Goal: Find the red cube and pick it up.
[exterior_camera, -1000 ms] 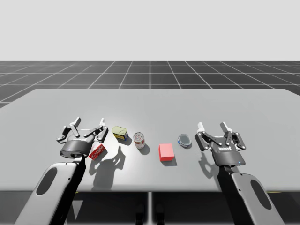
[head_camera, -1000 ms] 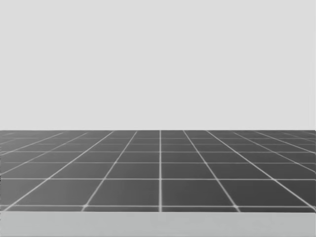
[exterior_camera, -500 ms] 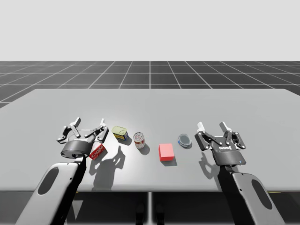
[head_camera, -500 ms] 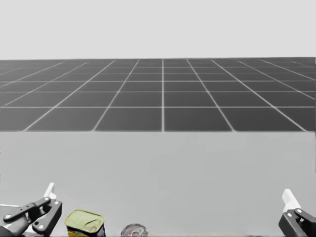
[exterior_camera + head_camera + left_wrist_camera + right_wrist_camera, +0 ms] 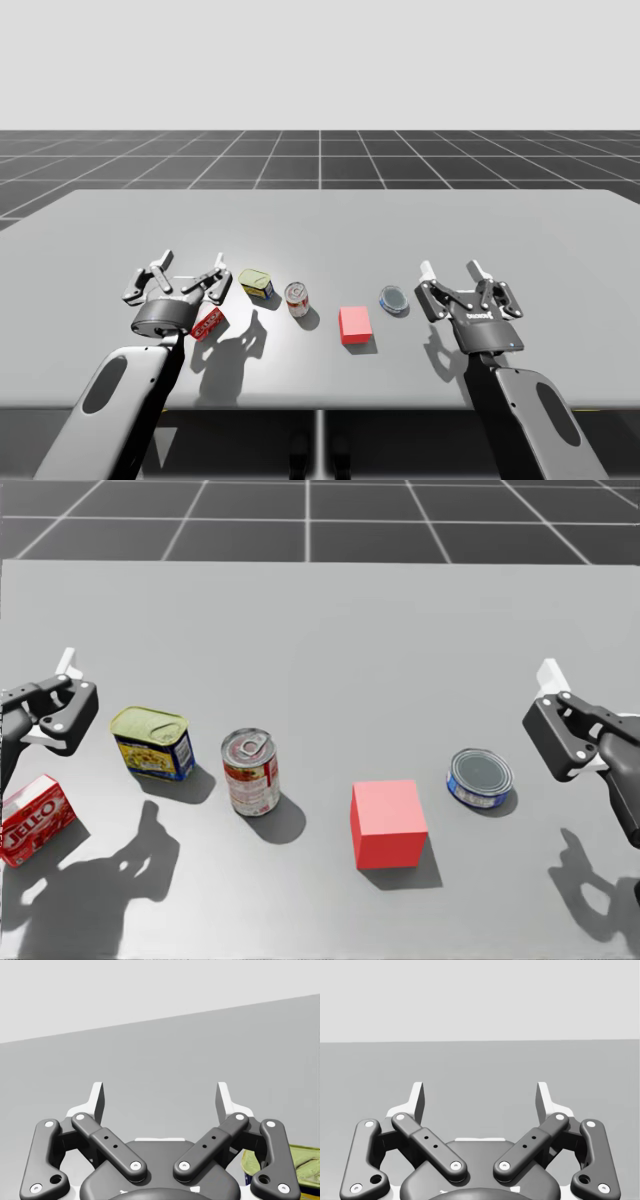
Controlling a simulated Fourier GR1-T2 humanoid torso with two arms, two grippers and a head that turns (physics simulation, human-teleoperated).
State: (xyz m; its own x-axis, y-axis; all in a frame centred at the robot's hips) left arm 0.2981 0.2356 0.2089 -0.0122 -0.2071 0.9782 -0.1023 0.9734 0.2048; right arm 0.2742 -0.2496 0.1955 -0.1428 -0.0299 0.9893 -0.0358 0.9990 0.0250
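The red cube (image 5: 354,325) rests on the grey table (image 5: 320,215) near its front edge, roughly midway between my two arms; in the head view the red cube (image 5: 388,822) stands alone, touched by nothing. My left gripper (image 5: 192,262) hovers open well to the cube's left, above a red box (image 5: 207,323). My right gripper (image 5: 451,270) hovers open to the cube's right, past a flat blue tin (image 5: 394,298). In the wrist views the left gripper (image 5: 160,1097) and the right gripper (image 5: 480,1097) each have spread fingers with only bare table between them.
Left of the cube stand a red and white can (image 5: 250,771) and a yellow-topped rectangular tin (image 5: 153,742); the red box (image 5: 33,820) lies furthest left. The flat blue tin (image 5: 480,778) sits just right of the cube. The table's far half is bare.
My head has turned downward, so the head view now takes in the table and the row of things. Both arms have stayed almost still, grippers open throughout.
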